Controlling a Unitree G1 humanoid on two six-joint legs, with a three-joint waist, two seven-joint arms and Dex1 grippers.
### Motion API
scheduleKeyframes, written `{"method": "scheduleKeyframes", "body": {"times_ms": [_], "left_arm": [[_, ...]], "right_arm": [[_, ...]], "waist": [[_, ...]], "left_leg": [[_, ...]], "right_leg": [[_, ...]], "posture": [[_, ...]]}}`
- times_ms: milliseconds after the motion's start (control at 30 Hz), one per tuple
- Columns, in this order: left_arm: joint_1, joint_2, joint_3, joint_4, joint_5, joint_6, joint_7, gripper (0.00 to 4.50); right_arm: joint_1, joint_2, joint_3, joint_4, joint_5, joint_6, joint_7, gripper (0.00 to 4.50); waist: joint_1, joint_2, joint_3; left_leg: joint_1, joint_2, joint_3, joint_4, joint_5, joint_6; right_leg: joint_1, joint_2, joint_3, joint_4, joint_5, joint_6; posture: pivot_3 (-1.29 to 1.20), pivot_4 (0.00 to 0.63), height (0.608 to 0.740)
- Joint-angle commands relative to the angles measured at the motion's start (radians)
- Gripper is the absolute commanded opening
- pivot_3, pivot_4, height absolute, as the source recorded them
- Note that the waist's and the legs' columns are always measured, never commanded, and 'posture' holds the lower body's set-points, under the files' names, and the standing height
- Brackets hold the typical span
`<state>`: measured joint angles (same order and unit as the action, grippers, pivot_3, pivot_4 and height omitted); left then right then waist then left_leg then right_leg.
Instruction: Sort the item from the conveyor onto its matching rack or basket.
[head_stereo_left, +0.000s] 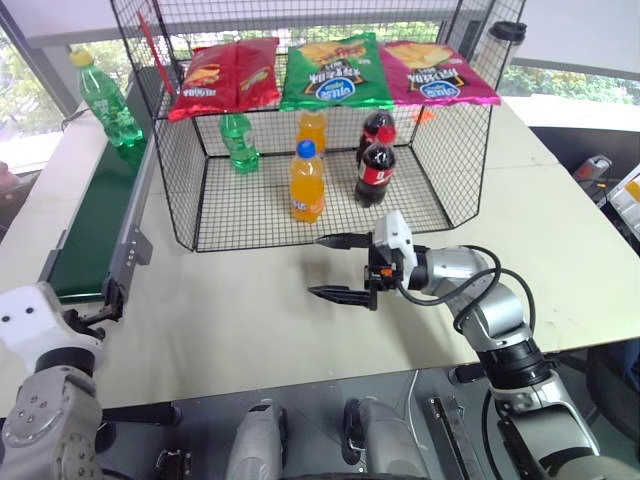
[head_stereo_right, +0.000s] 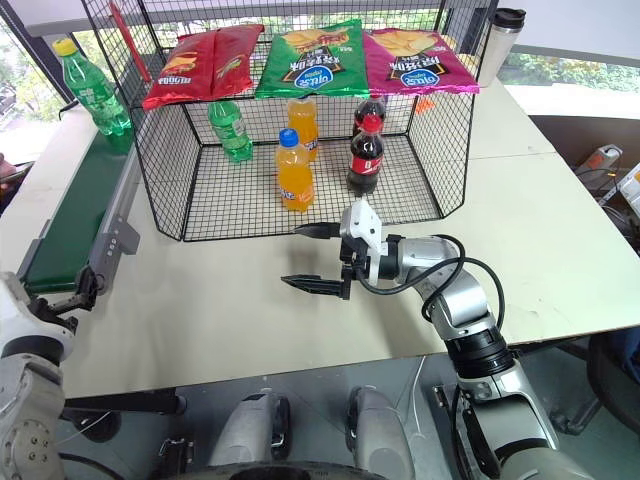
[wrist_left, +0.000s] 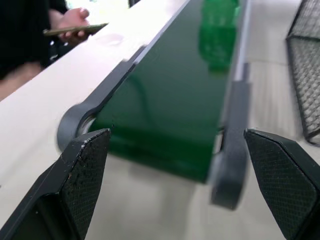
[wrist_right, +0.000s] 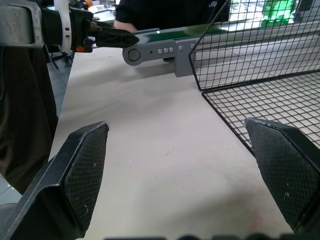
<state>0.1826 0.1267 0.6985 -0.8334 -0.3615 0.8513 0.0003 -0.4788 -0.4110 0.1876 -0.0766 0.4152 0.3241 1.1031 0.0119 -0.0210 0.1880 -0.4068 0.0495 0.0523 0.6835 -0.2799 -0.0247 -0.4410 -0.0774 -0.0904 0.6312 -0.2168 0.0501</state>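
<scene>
The item, a green bottle with a yellow cap (head_stereo_left: 105, 100), stands upright at the far end of the dark green conveyor (head_stereo_left: 95, 210). My left gripper (wrist_left: 175, 135) is open just short of the belt's near rounded end, far from the bottle and holding nothing. To the right of the belt stands the black wire-mesh basket (head_stereo_left: 170, 190). In front of its open side my right gripper (head_stereo_left: 318, 266) hovers over the table, open and pointing left with nothing between its fingers.
Inside the basket stand a green-capped green bottle (head_stereo_left: 238, 140), orange soda bottles (head_stereo_left: 307, 182) and cola bottles (head_stereo_left: 375, 165). Chip bags (head_stereo_left: 335, 72) lie on top. A person's hand with a phone (wrist_left: 75, 25) is beyond the conveyor.
</scene>
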Motion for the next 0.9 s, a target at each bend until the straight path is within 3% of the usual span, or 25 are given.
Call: {"method": "scheduleKeyframes", "body": {"times_ms": [33, 900], "left_arm": [[0.008, 0.019, 0.028, -0.004, -0.013, -0.034, -0.001, 4.44], [-0.070, 0.128, 0.019, 0.041, -0.040, -0.048, 0.021, 4.44]], "right_arm": [[-0.021, 0.005, -0.004, -0.026, 0.006, -0.006, -0.002, 4.50], [-0.015, 0.001, -0.006, -0.035, 0.015, -0.005, -0.003, 4.50]], "waist": [[0.000, 0.000, 0.000], [0.000, 0.000, 0.000]], "left_leg": [[0.000, 0.000, 0.000, 0.000, 0.000, 0.000], [0.000, 0.000, 0.000, 0.000, 0.000, 0.000]], "right_leg": [[0.000, 0.000, 0.000, 0.000, 0.000, 0.000], [0.000, 0.000, 0.000, 0.000, 0.000, 0.000]], "posture": [[0.00, 0.150, 0.740], [0.00, 0.150, 0.740]]}}
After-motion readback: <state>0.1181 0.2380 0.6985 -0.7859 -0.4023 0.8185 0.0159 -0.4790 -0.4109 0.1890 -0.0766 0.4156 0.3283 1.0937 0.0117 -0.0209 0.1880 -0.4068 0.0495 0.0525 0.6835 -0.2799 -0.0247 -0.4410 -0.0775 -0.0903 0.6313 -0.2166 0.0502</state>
